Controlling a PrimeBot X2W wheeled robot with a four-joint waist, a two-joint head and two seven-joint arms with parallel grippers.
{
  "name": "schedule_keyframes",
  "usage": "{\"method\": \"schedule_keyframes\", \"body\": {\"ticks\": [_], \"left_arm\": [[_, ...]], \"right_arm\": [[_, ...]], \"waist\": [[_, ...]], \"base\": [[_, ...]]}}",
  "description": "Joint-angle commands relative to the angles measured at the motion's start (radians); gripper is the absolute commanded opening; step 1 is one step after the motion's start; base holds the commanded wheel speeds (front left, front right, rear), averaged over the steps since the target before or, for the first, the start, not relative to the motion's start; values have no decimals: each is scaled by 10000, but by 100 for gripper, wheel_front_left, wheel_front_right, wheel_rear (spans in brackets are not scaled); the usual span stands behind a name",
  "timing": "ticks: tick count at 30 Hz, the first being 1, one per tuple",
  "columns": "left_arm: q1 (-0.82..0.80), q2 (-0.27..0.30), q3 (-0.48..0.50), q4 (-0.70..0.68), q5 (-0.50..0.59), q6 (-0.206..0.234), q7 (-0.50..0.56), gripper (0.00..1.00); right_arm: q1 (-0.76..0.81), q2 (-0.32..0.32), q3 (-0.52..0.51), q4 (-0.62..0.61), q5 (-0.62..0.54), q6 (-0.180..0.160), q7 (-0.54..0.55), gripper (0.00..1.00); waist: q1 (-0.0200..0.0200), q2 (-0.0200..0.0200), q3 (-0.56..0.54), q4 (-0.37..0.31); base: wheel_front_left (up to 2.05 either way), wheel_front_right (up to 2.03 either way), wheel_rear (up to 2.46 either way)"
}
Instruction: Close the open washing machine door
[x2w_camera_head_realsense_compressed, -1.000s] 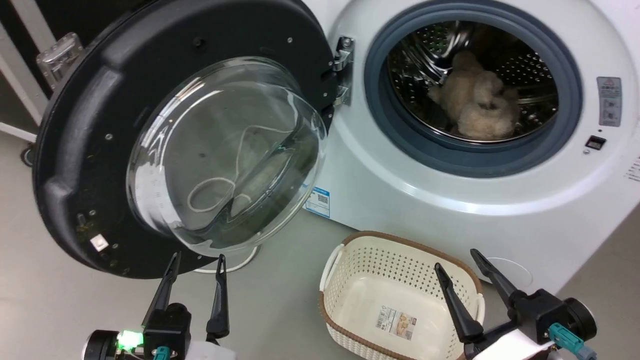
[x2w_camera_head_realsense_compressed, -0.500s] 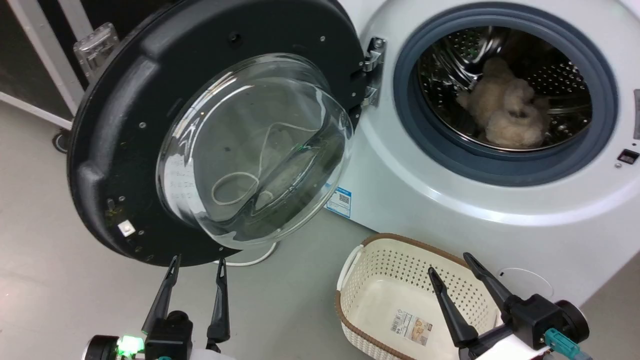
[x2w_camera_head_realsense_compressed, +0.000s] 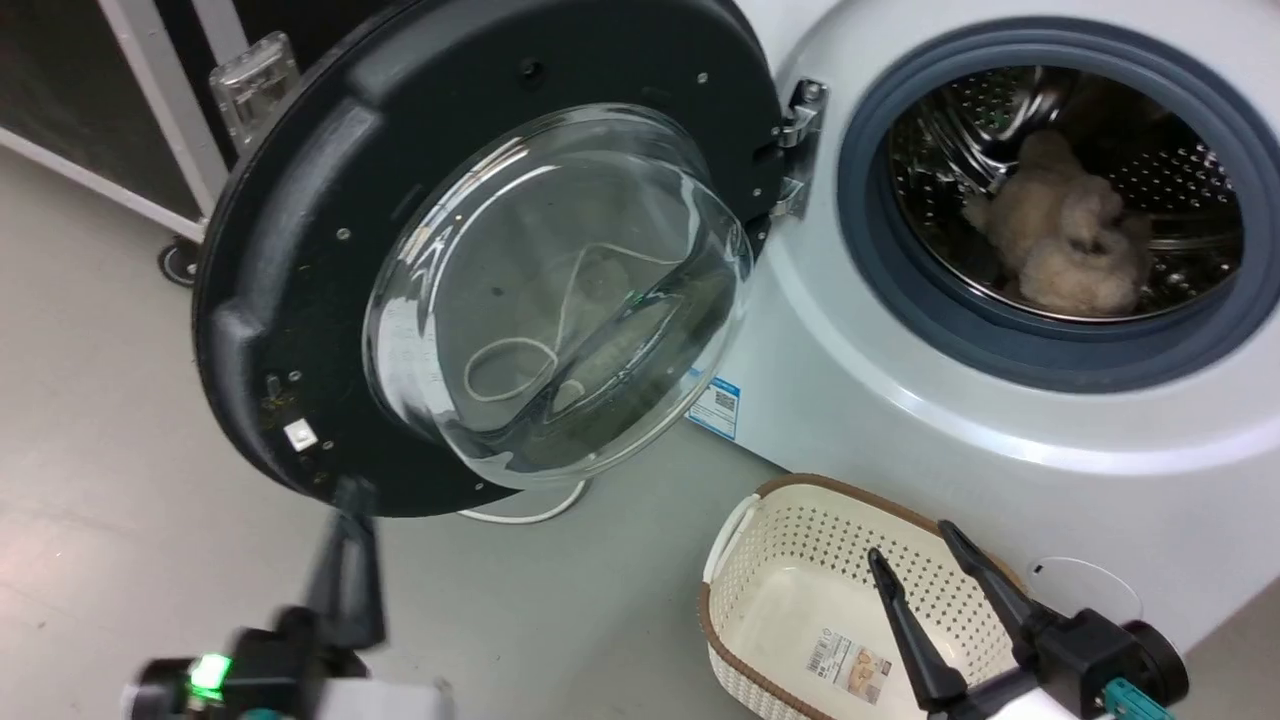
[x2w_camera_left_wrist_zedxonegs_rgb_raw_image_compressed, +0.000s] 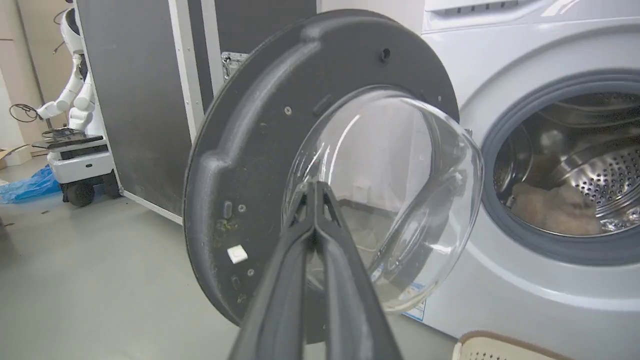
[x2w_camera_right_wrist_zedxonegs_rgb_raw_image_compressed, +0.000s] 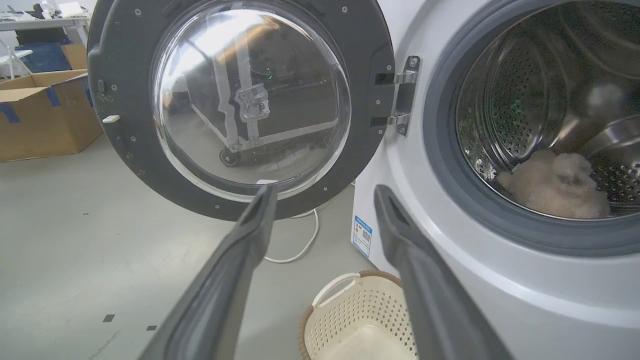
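As the washing machine door (x2w_camera_head_realsense_compressed: 300, 250) hangs open, the left gripper (x2w_camera_left_wrist_zedxonegs_rgb_raw_image_compressed: 312, 186) has pinched together. The right gripper (x2w_camera_head_realsense_compressed: 910, 542) stays spread.

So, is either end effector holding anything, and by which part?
Nothing is held. The left end effector is shut on nothing, near the washing machine door; the right end effector is open and empty.

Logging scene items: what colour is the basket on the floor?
The basket is cream with a brown rim; the head view shows it best.
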Motion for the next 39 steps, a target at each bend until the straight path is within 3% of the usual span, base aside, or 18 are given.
{"method": "schedule_keyframes", "body": {"ticks": [1, 7, 13, 20, 30, 33, 39], "left_arm": [[-168, 1, 149, -240, -152, -57, -108, 0], [-892, 357, 1351, -928, -893, -522, -233, 0], [-2409, 876, 3215, -459, -3041, -949, 78, 0], [-4193, 1473, 5023, 1192, -5798, -824, 2061, 0], [-5370, 2347, 6805, 3802, -8485, -264, 4693, 0], [-5365, 2386, 7025, 4128, -9287, -251, 5739, 0], [-4646, 2333, 6742, 3726, -10485, -707, 8031, 0]], "right_arm": [[173, 3, -33, -39, 22, 7, -114, 100], [297, -55, -162, -300, -53, 8, -238, 100], [202, -219, -183, -573, 80, 8, -295, 100], [-69, -356, -25, -662, 222, 8, -295, 100], [-234, -583, 41, -609, 393, 8, -295, 100], [-218, -569, 36, -562, 424, 8, -295, 100], [-102, -460, -20, -418, 427, 8, -295, 100]], "waist": [[0, 0, 10, 61], [0, 0, 378, -112], [0, 0, 819, -640], [0, 0, 1274, -1401], [0, 0, 1524, -2245], [0, 0, 1429, -2377], [0, 0, 1119, -2388]], "base": [[0, 0, 0], [0, 0, 0], [0, 0, 0], [0, 0, 0], [0, 0, 0], [0, 0, 0], [0, 0, 0]]}}
